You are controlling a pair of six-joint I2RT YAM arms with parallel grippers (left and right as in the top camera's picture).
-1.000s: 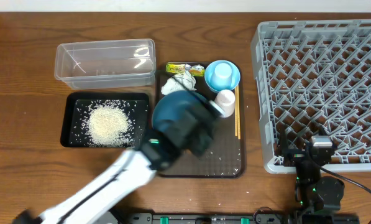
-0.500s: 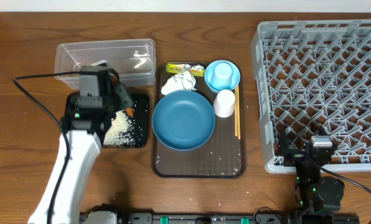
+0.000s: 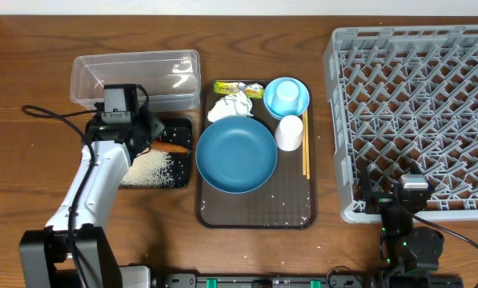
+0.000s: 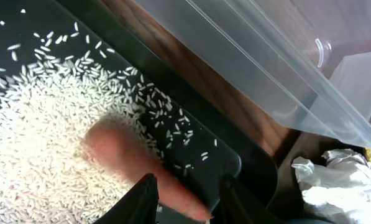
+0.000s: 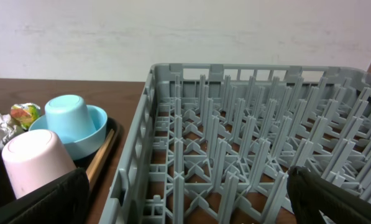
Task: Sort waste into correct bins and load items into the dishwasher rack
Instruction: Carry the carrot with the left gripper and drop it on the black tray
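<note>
Jaws a little apart and easing wider, the left gripper lets the orange carrot slip, blurred, from between its tips onto the white rice just below in the black tray, having swung here from over the blue bowl, so this waste looks binned

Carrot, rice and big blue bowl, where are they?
carrot (image 3: 173,147), overhead view, its orange middle.
rice (image 3: 146,169), overhead view, middle of the pile.
big blue bowl (image 3: 236,154), overhead view, its inside bottom.
</note>
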